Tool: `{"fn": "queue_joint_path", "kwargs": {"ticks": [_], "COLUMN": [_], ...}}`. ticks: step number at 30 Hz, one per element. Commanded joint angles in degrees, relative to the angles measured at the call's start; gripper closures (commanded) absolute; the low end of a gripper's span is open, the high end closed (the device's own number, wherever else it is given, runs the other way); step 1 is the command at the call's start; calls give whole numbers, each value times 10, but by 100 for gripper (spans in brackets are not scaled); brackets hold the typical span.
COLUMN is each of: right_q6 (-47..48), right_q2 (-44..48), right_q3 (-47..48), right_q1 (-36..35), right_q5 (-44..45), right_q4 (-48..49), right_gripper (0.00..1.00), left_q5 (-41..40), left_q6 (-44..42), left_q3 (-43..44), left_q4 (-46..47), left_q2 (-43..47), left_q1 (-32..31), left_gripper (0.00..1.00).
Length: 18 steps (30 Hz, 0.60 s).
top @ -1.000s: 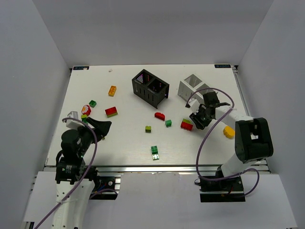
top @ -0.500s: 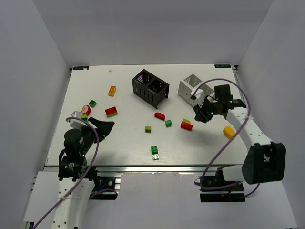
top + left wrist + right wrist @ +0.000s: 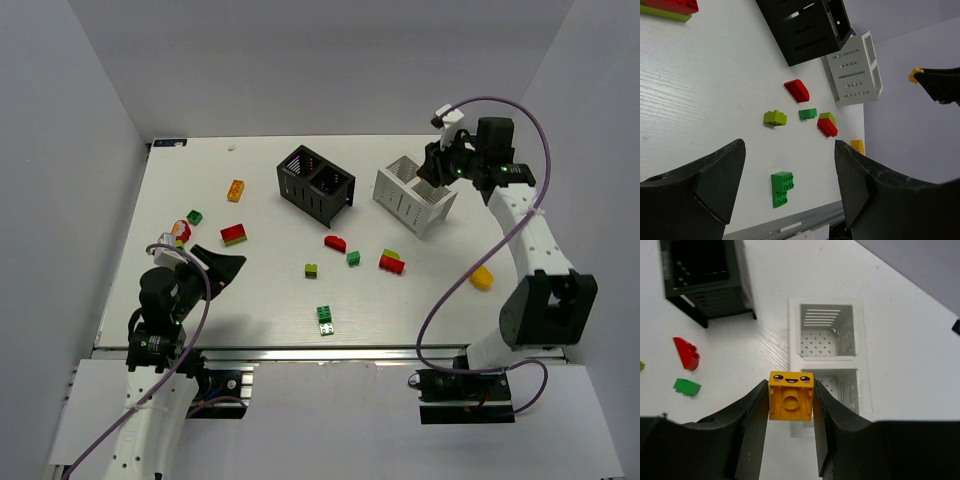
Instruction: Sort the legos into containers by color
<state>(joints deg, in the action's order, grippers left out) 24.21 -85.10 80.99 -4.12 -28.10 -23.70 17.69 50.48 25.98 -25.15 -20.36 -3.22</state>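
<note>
My right gripper is shut on a yellow brick with a smiling face, held in the air above the near compartment of the white bin. Both white compartments look empty. The white bin stands at the back right, the black bin at the back middle. My left gripper is open and empty, raised at the front left. Between its fingers in the left wrist view lie a green L-shaped brick, a lime brick, a red curved brick and a red-and-lime stack.
Loose bricks lie across the table: an orange one, a small green one, a red-on-lime stack, a red-and-yellow piece, a green one and a yellow one. White walls close in the sides and back.
My right gripper has risen from the table by the red-and-lime stack and swung back to above the white bin. The left gripper has shifted slightly.
</note>
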Motion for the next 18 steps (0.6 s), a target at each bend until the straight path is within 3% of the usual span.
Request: {"fn": "queue_joint_path", "kwargs": {"ticks": [1, 9, 18], "right_q6": [-64, -51, -40], "right_q2": [-57, -122, -148], "right_q3": [50, 67, 63], "right_q1": [22, 57, 59], "right_q5": [42, 41, 39], "right_q4": [15, 16, 11], "right_gripper": [100, 100, 79], "left_q5": [11, 10, 11], "left_q6": [8, 15, 14], "left_q3": [-8, -17, -15], "left_q4": [5, 4, 20], "left_q2": [8, 16, -5], "left_q1": [0, 0, 0], "left_gripper": [19, 19, 19]}}
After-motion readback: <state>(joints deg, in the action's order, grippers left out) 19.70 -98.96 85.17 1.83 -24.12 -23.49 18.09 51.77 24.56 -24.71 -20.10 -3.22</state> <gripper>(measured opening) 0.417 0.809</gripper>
